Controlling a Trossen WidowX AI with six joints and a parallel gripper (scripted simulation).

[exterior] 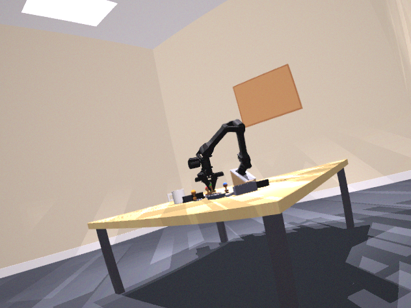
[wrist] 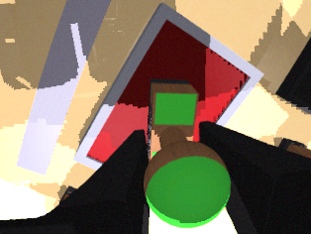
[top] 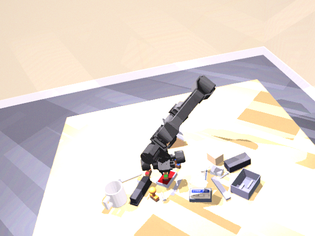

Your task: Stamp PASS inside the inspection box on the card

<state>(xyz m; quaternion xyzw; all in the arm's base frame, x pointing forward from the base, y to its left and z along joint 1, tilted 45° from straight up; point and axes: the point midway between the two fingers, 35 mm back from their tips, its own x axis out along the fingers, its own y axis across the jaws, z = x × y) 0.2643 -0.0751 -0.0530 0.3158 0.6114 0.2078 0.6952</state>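
My gripper (top: 165,172) (wrist: 171,136) (exterior: 209,184) is shut on the PASS stamp (top: 165,176) (wrist: 187,188), which has a wooden handle, a green round knob and a green base block. The stamp stands upright over the red ink pad (top: 172,175) (wrist: 224,75), which has a white rim. I cannot tell whether its base touches the pad. A stamp pad box, white with a blue header, lies flat to the right of the pad, apart from it.
A white mug (top: 115,194) (exterior: 177,195) and a dark bar (top: 139,190) lie left of the pad. An orange stamp (top: 152,192), a red stamp (top: 147,173) and a blue stamp (exterior: 225,184) stand nearby. A grey tray (top: 245,183), a dark box (top: 236,162) and a cardboard box (top: 215,158) sit to the right.
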